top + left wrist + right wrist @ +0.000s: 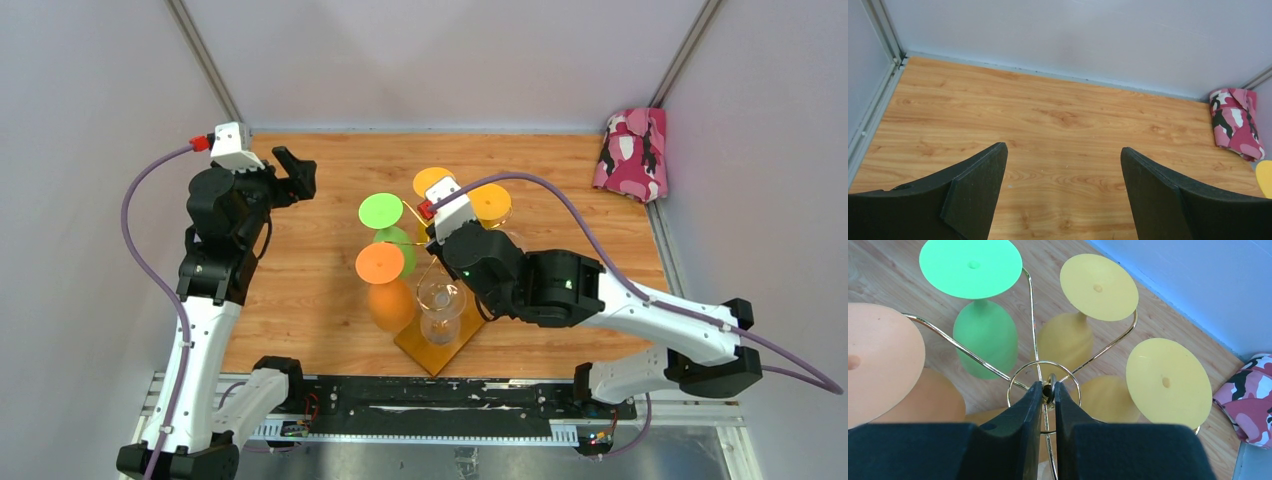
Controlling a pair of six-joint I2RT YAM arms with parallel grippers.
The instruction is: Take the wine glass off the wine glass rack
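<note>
The right tool (1049, 389) is pinched shut on the top of the wine glass rack (431, 358), in the middle of the tabletop (1063, 115). The left tool (1063, 150) hangs wide open, well apart from it. I think the best way is to hold the thin gold wire steady, then slide a glass out sideways along its arm. The green wine glass (984, 337) hangs upside down, smooth and round.

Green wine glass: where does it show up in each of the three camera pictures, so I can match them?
Top external: the green wine glass hangs upside down near the picture's middle.
Left wrist: not in it.
Right wrist: green wine glass at upper left.
Shared landmark: the pink camouflage cloth, at the far right corner.
</note>
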